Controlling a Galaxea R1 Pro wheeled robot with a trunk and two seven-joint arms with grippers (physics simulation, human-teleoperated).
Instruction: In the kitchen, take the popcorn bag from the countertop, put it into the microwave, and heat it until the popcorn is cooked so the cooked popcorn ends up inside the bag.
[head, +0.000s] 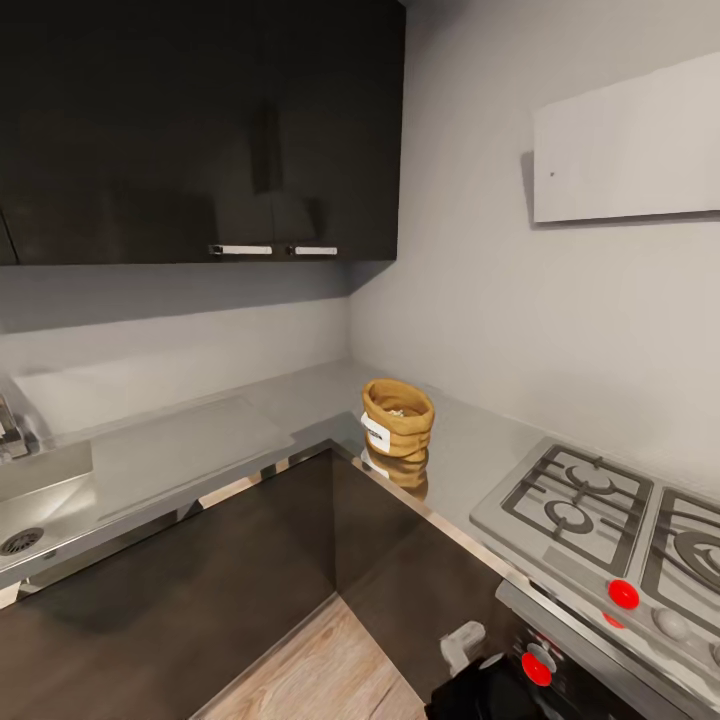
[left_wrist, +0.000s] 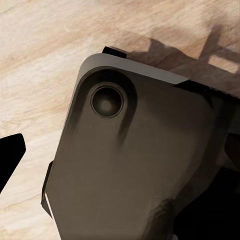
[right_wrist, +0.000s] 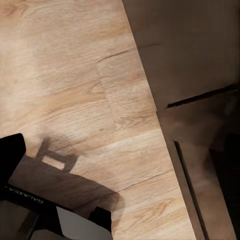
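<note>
The popcorn bag (head: 397, 416) is seen upright on the countertop (head: 200, 450), at the inner corner where the worktop turns, near the front edge, w/ its white label facing out and pale kernels of popcorn (head: 398, 411) just visible inside the rolled rim; its reflection is cast on the steel below. A gas hob (head: 600, 510) w/ red knobs lies well apart along the same run, a sink (head: 30, 500) at the far end of the other run, dark upper cabinets (head: 200, 130) above. The step in hand is judged to be the approach: the bag has not yet been reached, and an arm is just coming into view below it, by the oven front. To do it well, the base should prob. be brought square to the corner so the bag sits within easy reach, the arm lifted clear of the counter edge, and the bag taken from the side around its body, not by the soft rim, so it is kept upright and no kernels are spilled. In the wrist views, both cameras are pointed down at the wood-plank floor (right_wrist: 75, 75); the robot's base (left_wrist: 135, 165) is seen in the left one, dark cabinet fronts (right_wrist: 190, 60) in the right. How far either gripper is open cannot be told; nothing is seen held or touched.
</note>
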